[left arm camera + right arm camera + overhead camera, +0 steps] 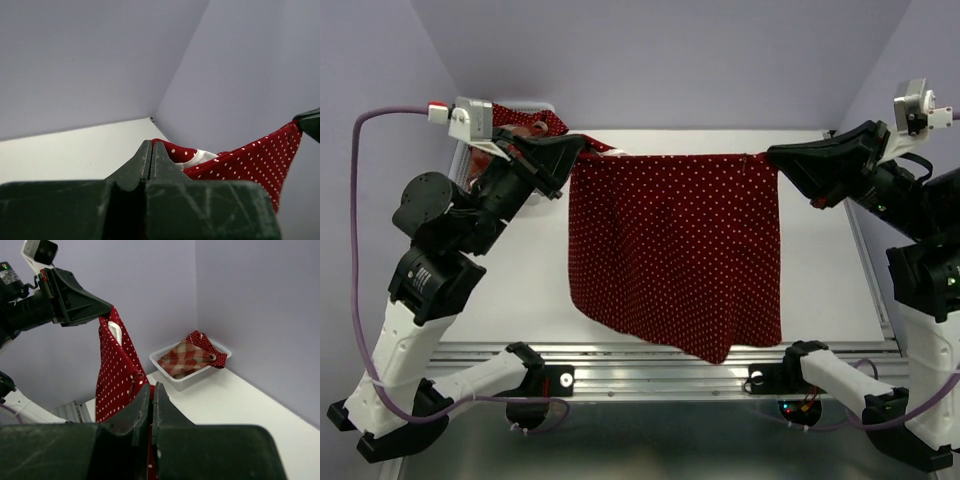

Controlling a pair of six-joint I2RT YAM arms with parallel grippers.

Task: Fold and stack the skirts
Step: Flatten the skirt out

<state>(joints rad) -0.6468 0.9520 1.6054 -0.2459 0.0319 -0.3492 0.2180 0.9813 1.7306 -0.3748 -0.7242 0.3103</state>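
Skirts number three. Left end effector [583, 147] and right end effector [772, 156] both clench one hanging dotted skirt [670, 250]; one basket [192, 382] holds a plaid skirt [184, 359] and a second dotted skirt [202, 340].

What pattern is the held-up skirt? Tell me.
The skirt is dark red with white polka dots; top view shows it best.

Lavender walls [250, 290], white table [820, 250]
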